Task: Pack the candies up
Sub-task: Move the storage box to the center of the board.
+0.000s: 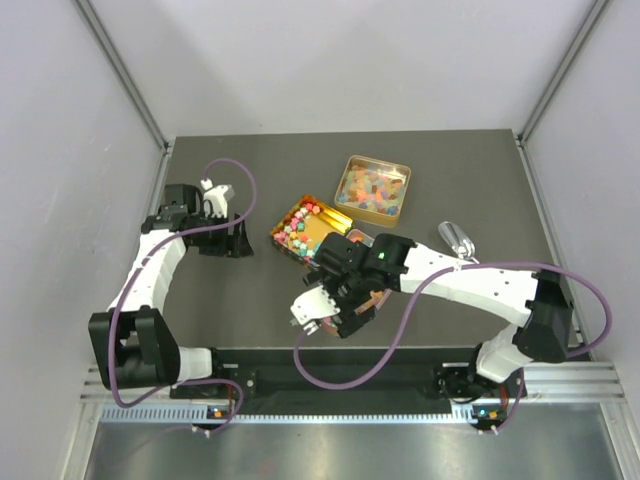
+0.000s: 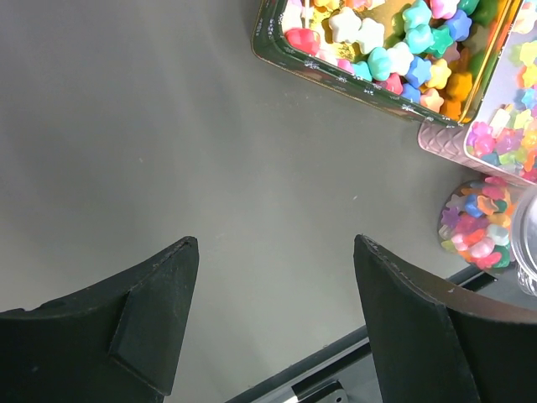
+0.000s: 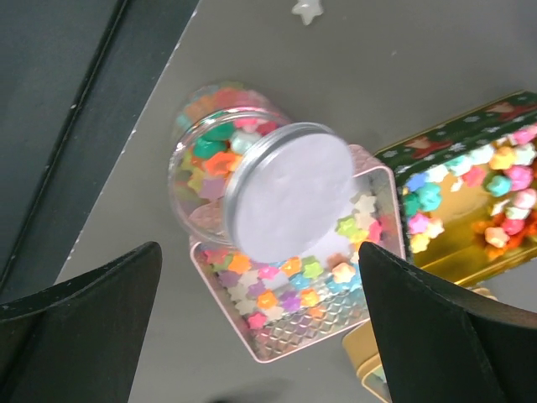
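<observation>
The candies (image 3: pixel 294 273) are tiny multicoloured stars. Some lie in a pink tin (image 3: pixel 315 340), some in a clear jar (image 3: pixel 205 147) with a silver lid (image 3: pixel 289 189) that stands upright beside that tin. More fill a green tin (image 3: pixel 394 164), which also shows in the top view (image 1: pixel 283 245), and a gold tin (image 1: pixel 402 205). My right gripper (image 3: pixel 258 252) is open and empty, hovering above the jar and the pink tin, its body hiding them in the top view (image 1: pixel 345 295). My left gripper (image 2: pixel 275 243) is open and empty over bare table, left of the tins (image 1: pixel 225 240).
One loose white candy (image 3: pixel 306 10) lies on the table beyond the jar. The gold tin (image 3: pixel 369 365) sits beside the pink tin. A small clear scoop-like object (image 1: pixel 457 238) lies beyond the right arm. The table's front edge and rail (image 2: pixel 336 378) run close to the left gripper.
</observation>
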You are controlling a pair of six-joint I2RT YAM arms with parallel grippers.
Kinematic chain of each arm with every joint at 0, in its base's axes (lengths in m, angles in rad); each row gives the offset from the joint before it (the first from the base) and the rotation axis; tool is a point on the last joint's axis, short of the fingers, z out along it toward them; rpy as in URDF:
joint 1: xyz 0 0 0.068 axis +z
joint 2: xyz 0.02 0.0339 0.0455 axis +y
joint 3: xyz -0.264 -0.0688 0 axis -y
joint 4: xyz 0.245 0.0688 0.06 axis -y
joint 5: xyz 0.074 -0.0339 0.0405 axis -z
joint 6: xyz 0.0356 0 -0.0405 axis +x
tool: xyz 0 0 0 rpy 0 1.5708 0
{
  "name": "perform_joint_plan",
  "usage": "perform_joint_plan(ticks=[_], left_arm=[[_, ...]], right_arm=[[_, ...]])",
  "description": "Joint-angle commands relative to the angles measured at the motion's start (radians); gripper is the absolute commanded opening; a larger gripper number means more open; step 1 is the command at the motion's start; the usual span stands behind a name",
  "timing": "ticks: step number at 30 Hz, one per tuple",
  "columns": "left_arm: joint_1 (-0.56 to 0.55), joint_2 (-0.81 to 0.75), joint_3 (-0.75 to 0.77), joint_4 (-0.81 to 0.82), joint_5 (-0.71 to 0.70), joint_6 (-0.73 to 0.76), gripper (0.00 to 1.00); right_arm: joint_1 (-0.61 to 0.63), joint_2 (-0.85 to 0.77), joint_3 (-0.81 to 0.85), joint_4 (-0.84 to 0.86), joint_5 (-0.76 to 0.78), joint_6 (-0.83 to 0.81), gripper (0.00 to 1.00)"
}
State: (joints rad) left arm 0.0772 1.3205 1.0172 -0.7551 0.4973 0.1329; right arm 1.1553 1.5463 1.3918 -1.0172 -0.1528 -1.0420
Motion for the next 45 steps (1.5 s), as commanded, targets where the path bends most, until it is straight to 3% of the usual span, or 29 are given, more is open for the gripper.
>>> perform_joint_plan(ticks=[1, 9, 17, 22, 25, 26, 27, 30, 34, 36, 38, 45], left_arm=[[0.004, 0.003, 0.018, 0.033, 0.018, -0.001, 0.79], [0.003, -0.018, -0.011, 0.049, 0.020, -0.009, 0.78], [0.004, -0.050, -0.052, -0.001, 0.056, -0.016, 0.74], [0.004, -0.034, -0.040, -0.053, 0.050, 0.008, 0.71], [0.004, 0.026, -0.026, -0.072, 0.066, 0.020, 0.62], [0.003, 0.067, -0.013, -0.076, 0.076, 0.039, 0.53], [0.003, 0.088, -0.005, -0.076, 0.083, 0.040, 0.49], [0.001, 0.158, 0.038, -0.076, 0.092, 0.048, 0.30], [-0.001, 0.218, 0.084, -0.081, 0.099, 0.050, 0.16], [-0.004, 0.249, 0.092, -0.084, 0.119, 0.057, 0.01], [-0.023, 0.288, 0.101, -0.082, 0.129, 0.066, 0.00], [-0.122, 0.431, 0.185, -0.089, 0.113, 0.093, 0.00]], right_arm=[[-0.005, -0.041, -0.028, -0.009, -0.028, 0.025, 1.00], [-0.023, -0.057, 0.001, 0.018, -0.016, 0.074, 1.00], [-0.255, -0.022, 0.098, 0.143, -0.040, 0.285, 0.98], [-0.316, -0.028, 0.015, 0.216, 0.027, 0.307, 0.91], [-0.374, 0.001, -0.037, 0.241, 0.052, 0.283, 0.77], [-0.390, 0.011, -0.040, 0.241, 0.049, 0.275, 0.72], [-0.405, 0.021, -0.040, 0.241, 0.039, 0.270, 0.61], [-0.448, 0.087, -0.024, 0.244, 0.036, 0.266, 0.48], [-0.497, 0.201, 0.015, 0.256, 0.045, 0.263, 0.38], [-0.505, 0.228, 0.039, 0.256, 0.047, 0.255, 0.29], [-0.508, 0.255, 0.046, 0.258, 0.035, 0.241, 0.25], [-0.508, 0.325, 0.049, 0.284, 0.053, 0.250, 0.25]])
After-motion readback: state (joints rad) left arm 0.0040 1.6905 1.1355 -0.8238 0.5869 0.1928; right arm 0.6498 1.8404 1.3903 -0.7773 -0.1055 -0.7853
